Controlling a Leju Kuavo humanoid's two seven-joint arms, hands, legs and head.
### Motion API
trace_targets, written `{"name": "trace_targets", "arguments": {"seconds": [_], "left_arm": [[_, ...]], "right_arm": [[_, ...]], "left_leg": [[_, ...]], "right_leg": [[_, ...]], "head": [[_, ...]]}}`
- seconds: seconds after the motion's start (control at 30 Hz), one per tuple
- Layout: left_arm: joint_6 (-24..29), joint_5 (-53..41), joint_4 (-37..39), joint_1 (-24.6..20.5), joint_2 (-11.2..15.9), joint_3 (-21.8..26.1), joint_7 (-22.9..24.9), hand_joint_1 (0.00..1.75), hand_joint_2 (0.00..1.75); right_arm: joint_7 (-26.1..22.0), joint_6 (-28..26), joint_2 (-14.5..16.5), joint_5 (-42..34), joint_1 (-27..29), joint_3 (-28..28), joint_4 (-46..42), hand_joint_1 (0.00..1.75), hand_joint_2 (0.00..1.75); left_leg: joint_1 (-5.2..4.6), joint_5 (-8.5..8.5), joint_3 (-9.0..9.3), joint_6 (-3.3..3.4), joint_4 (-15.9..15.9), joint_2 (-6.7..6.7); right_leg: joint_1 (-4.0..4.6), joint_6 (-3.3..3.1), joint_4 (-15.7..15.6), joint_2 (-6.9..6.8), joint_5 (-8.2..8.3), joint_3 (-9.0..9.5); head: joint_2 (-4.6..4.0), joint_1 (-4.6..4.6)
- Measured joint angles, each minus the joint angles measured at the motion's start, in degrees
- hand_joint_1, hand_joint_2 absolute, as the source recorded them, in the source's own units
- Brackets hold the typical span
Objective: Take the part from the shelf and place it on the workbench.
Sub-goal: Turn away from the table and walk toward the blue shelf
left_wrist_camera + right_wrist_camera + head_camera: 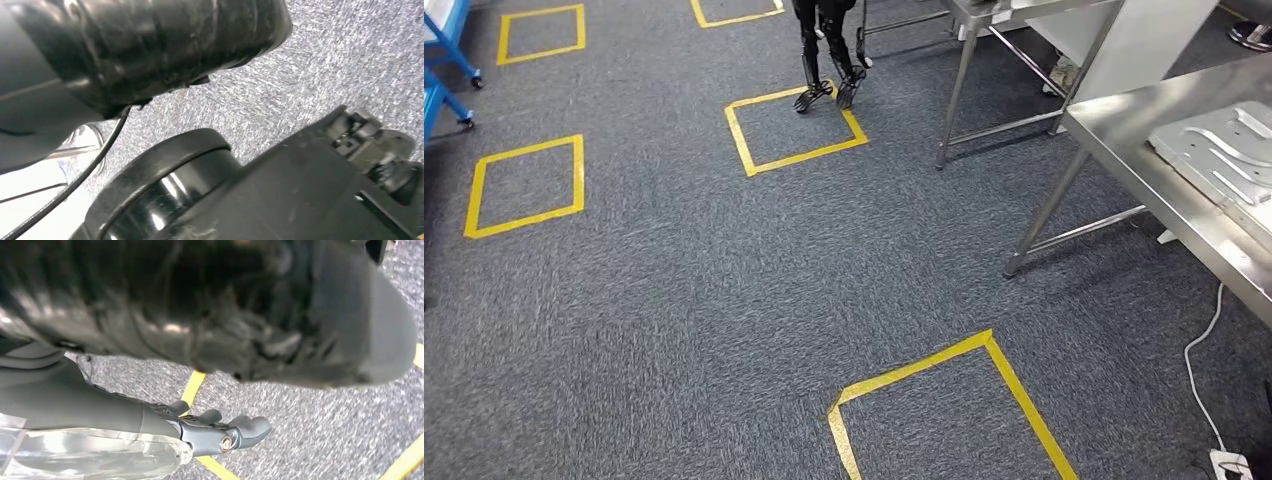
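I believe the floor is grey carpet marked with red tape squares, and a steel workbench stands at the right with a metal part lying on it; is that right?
Not quite: the tape squares are yellow, not red, as the head view shows. The rest holds: the floor is grey carpet, and a steel workbench stands at the right with a metal part lying on it.
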Motion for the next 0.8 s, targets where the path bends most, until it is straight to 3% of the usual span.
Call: {"name": "trace_targets", "arguments": {"seconds": [0.07,0.13,0.17,0.2,0.23,0.27,0.33,0.4,0.47,0.5,0.57,0.63,0.7,0.73,0.8], "left_arm": [[-0.06,-0.25,0.0,0.08,0.07,-0.55,0.04,0.0,0.0],[-0.14,-0.25,0.0,-0.05,0.13,-0.88,0.06,0.0,0.0],[-0.2,-0.18,0.0,-0.12,0.18,-0.94,0.06,0.0,0.0],[-0.28,-0.09,0.0,-0.13,0.25,-0.99,0.07,0.0,0.0],[-0.35,0.0,0.0,-0.11,0.33,-1.06,0.07,0.0,0.0],[-0.43,0.06,0.0,-0.07,0.44,-1.14,0.07,0.0,0.0],[-0.56,0.15,0.0,-0.06,0.6,-1.3,0.07,0.0,0.0],[-0.62,0.2,0.0,-0.15,0.74,-1.45,0.04,0.0,0.0],[-0.64,0.2,0.0,-0.06,0.91,-1.66,0.03,0.0,0.0],[-0.65,0.2,-0.01,0.09,1.06,-1.77,0.03,0.0,0.0],[-0.66,0.2,-0.02,0.22,1.31,-1.96,0.03,0.0,0.0],[-0.68,0.2,-0.02,0.0,1.38,-2.08,0.03,0.0,0.0],[-0.68,0.21,-0.02,-0.13,1.39,-2.17,0.03,0.0,0.0],[-0.67,0.24,-0.02,-0.06,1.43,-2.21,0.03,0.0,0.0],[-0.67,0.39,-0.02,0.12,1.6,-2.24,0.03,0.0,0.0]], "right_arm": [[0.08,0.04,0.02,-0.23,-0.03,0.0,-0.01,0.0,0.0],[0.03,0.2,0.01,-0.51,0.04,0.0,0.01,0.0,0.0],[-0.01,0.29,0.01,-0.66,0.13,0.0,0.01,0.0,0.0],[-0.05,0.41,0.01,-0.79,0.24,0.0,0.02,0.0,0.0],[-0.08,0.51,0.01,-0.87,0.33,0.0,0.02,0.0,0.0],[-0.12,0.61,0.01,-0.91,0.39,0.0,0.02,0.0,0.0],[-0.2,0.83,-0.01,-0.92,0.4,0.0,0.04,0.0,0.0],[-0.25,0.97,-0.03,-0.92,0.35,0.0,0.08,0.0,0.0],[-0.26,1.0,0.02,-0.92,0.29,0.0,0.08,0.0,0.0],[-0.27,1.0,0.08,-0.92,0.26,0.0,0.09,0.0,0.0],[-0.35,0.99,0.19,-0.92,0.22,0.0,0.1,0.0,0.0],[-0.43,0.99,0.22,-0.92,0.28,0.0,0.11,0.0,0.0],[-0.43,1.05,0.23,-0.92,0.39,0.0,0.14,0.0,0.0],[-0.43,1.14,0.23,-0.91,0.41,0.0,0.15,0.0,0.0],[-0.43,1.32,0.29,-0.86,0.36,0.03,0.15,0.0,0.0]], "left_leg": [[0.42,0.36,0.89,0.61,-0.9,-1.3],[0.58,0.5,1.16,0.97,-1.13,-2.61],[0.5,0.51,1.14,1.08,-1.07,-3.39],[0.44,0.46,1.14,1.12,-0.97,-4.22],[0.39,0.36,1.16,1.13,-0.81,-5.08],[0.37,0.21,1.18,1.07,-0.56,-5.96],[0.33,-0.22,0.91,0.76,0.23,-7.46],[0.43,-0.45,0.31,0.21,0.81,-8.68],[0.62,-0.32,-0.13,-0.47,0.74,-9.93],[0.65,-0.35,-0.23,-0.78,0.84,-9.8],[0.45,-1.76,-1.53,-1.39,3.31,-6.98],[0.5,-4.96,-4.93,-1.96,9.88,-3.47],[0.78,-6.82,-8.13,-2.34,15.69,-2.63],[0.87,-6.27,-8.37,-2.41,15.96,-2.5],[0.91,-2.73,-5.42,-2.2,10.34,-1.87]], "right_leg": [[-0.06,0.34,3.3,2.46,-2.13,-1.01],[-0.05,0.31,10.69,5.53,-5.7,-4.71],[-0.01,0.29,13.99,6.15,-6.81,-6.6],[0.04,0.23,15.77,6.42,-6.84,-7.86],[0.07,0.14,15.37,6.58,-5.63,-8.12],[0.05,0.01,12.7,6.91,-3.38,-7.31],[-0.12,-0.33,5.17,9.48,0.61,-4.58],[-0.17,-0.64,1.43,11.55,1.61,-3.23],[-0.08,-1.13,1.19,10.79,1.52,-3.01],[-0.13,-1.49,0.96,10.11,1.62,-2.76],[-0.41,-2.22,0.48,8.56,1.78,-2.24],[-0.32,-2.63,0.35,6.83,1.66,-2.09],[-0.18,-2.75,0.38,5.02,1.43,-2.04],[-0.12,-2.75,0.38,4.22,1.31,-1.97],[-0.02,-2.61,0.38,2.9,1.02,-1.63]], "head": [[0.0,0.4],[0.0,0.85],[0.0,0.96],[0.0,0.97],[0.0,0.97],[0.0,0.98],[0.0,0.97],[0.0,0.95],[0.0,0.95],[0.0,0.92],[0.0,0.47],[0.0,-0.03],[0.0,-0.06],[0.0,-0.07],[0.0,-0.07]]}}
